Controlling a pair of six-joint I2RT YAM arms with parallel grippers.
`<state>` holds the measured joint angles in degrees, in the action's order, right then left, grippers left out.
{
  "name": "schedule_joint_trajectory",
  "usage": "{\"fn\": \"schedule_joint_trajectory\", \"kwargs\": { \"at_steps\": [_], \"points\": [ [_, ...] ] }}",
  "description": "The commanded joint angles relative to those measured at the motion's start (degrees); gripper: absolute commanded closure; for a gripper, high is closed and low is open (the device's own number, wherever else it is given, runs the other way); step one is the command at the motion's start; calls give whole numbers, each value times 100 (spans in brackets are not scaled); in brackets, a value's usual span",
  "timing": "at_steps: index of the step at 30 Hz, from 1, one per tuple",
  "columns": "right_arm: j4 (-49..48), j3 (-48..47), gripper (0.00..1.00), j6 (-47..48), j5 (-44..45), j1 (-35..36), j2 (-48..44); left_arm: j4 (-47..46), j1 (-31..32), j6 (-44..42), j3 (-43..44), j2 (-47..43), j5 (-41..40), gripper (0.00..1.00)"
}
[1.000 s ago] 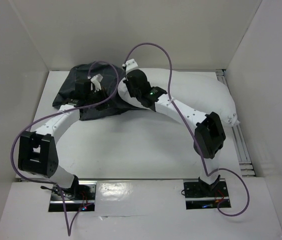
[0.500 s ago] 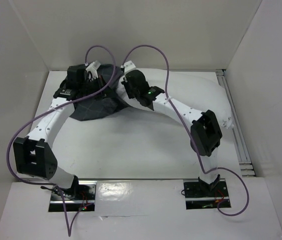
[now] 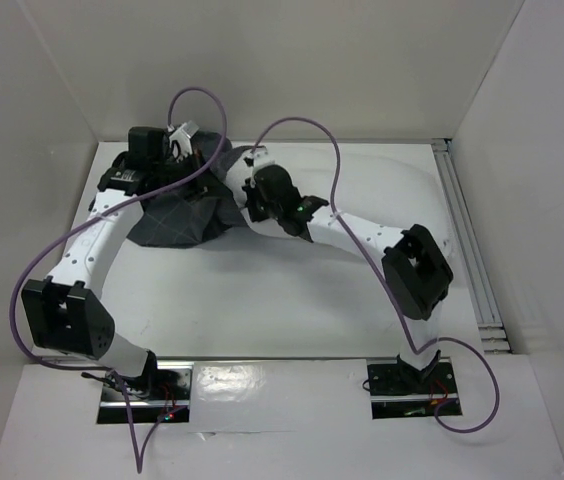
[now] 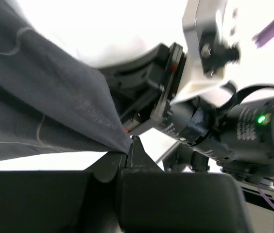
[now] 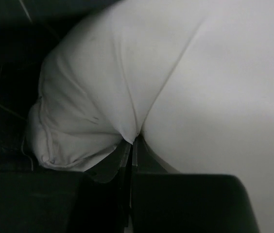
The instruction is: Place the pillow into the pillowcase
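Observation:
The white pillow [image 3: 392,185] lies along the back of the table, its left end at the mouth of the dark grey pillowcase [image 3: 177,215], which is bunched at the back left. My left gripper [image 3: 190,150] is shut on the pillowcase's edge [image 4: 78,111] and holds it lifted. My right gripper [image 3: 247,190] is shut on a pinch of the pillow's fabric [image 5: 127,107], close beside the left gripper. In the right wrist view the pillow's seamed corner [image 5: 54,141] sits against dark pillowcase fabric [image 5: 10,73]. The right arm's wrist [image 4: 214,121] fills the left wrist view's right side.
White walls close in the table [image 3: 262,300] at the back and both sides. A metal rail [image 3: 467,250] runs along the right edge. Purple cables [image 3: 302,125] loop above both arms. The arm bases [image 3: 262,390] stand at the near edge.
My left gripper has lifted the pillowcase edge up and back, bunching the case to the left. My right gripper has lowered the pillow's end and drawn it toward the near edge.

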<state>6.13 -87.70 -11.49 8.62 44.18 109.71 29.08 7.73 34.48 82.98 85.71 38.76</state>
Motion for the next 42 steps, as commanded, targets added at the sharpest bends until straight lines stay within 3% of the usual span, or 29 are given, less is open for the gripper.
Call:
{"fn": "schedule_joint_trajectory", "kwargs": {
  "at_steps": [1,2,3,8,10,15,18,21,25,28,32,36,37,42],
  "points": [
    [-225,1077,100,-748,-413,169,-484,-289,18,68,36,-556,606,98],
    [-470,1523,100,-819,-414,230,-747,-176,18,68,34,-643,606,87],
    [-612,1737,100,-881,-414,231,-854,-122,18,68,-44,-696,536,62],
    [-1105,2257,100,-1066,-414,284,-1075,62,18,-186,129,-469,229,23],
    [-1105,2196,100,-1066,-467,284,-1004,387,18,-310,393,-310,45,20],
    [-1334,2328,100,-1066,-467,284,-1004,774,-34,-468,746,84,-1080,40],
    [-1282,2328,100,-1014,-467,284,-1004,1003,36,-591,816,419,-1713,29],
    [-1281,2328,100,-1014,-467,284,-1004,942,168,-591,658,578,-2003,27],
    [-1281,2328,100,-1014,-406,284,-1057,723,291,-531,597,903,-2145,27],
    [-1228,2275,100,-1014,-405,284,-1057,581,291,-477,597,1158,-2092,32],
    [-1228,2275,100,-1014,-405,284,-1110,660,291,-477,877,1614,-2154,49],
    [-1167,2275,100,-961,-352,284,-1110,660,291,-477,1009,1738,-2101,86],
    [-1167,2275,100,-961,-352,284,-1162,660,291,-477,1010,1738,-2101,100],
    [-1114,2275,100,-908,-230,284,-1302,748,352,-529,1396,1301,-1610,100]
  ]
}}
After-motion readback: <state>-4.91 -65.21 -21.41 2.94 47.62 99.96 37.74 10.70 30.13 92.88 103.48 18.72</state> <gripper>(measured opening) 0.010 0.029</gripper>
